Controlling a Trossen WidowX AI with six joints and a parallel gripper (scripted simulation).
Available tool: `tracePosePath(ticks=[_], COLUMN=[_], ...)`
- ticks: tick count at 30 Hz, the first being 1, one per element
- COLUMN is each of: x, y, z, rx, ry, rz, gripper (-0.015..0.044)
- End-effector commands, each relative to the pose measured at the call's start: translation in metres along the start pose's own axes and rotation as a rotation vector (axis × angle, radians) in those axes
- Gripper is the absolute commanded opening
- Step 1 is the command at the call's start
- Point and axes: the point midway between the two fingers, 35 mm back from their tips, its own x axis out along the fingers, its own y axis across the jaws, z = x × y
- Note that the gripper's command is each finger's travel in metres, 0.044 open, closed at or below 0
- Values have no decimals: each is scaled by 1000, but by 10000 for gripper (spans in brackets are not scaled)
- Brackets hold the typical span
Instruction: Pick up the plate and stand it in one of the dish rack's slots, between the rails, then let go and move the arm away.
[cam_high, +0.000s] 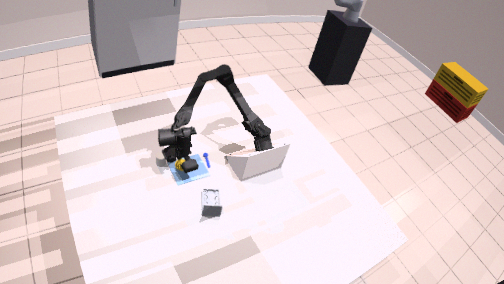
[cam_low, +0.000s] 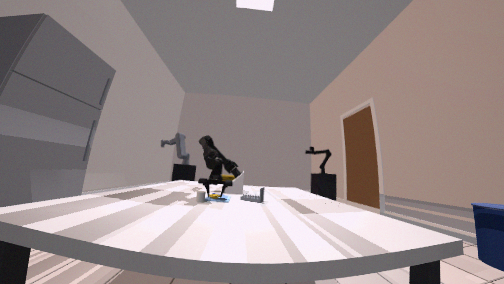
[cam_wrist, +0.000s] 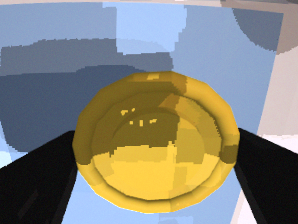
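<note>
The yellow plate (cam_high: 179, 164) (cam_wrist: 150, 192) lies flat on the blue mat (cam_high: 203, 173) (cam_wrist: 215, 30). My gripper (cam_high: 180, 162) (cam_low: 216, 195) (cam_wrist: 155, 139) is low over the mat and points down, one finger at each side of the plate. In the wrist view both fingertips meet the plate's rim at opposite edges, so the gripper is shut on the plate across its width. In the top view a finger hides part of the plate. The small grey dish rack (cam_high: 211, 197) (cam_low: 252, 198) stands apart from the mat, towards the top camera, and holds no plate.
A blue stick with a round end (cam_high: 207, 160) lies beside the mat. A white upright panel (cam_high: 262, 162) (cam_low: 238, 184) stands near the arm's base. A pale cup (cam_low: 201, 196) stands by the mat, on the side away from the rack.
</note>
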Motion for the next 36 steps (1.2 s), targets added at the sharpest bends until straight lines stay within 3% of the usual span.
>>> tracePosePath(ticks=[1,11,36], x=[1,-46,-162], y=[0,4,9], z=[0,11,18], rx=[-2,-2,-3], ry=[0,-3,0], rz=[1,17,13], gripper=[256,0,0])
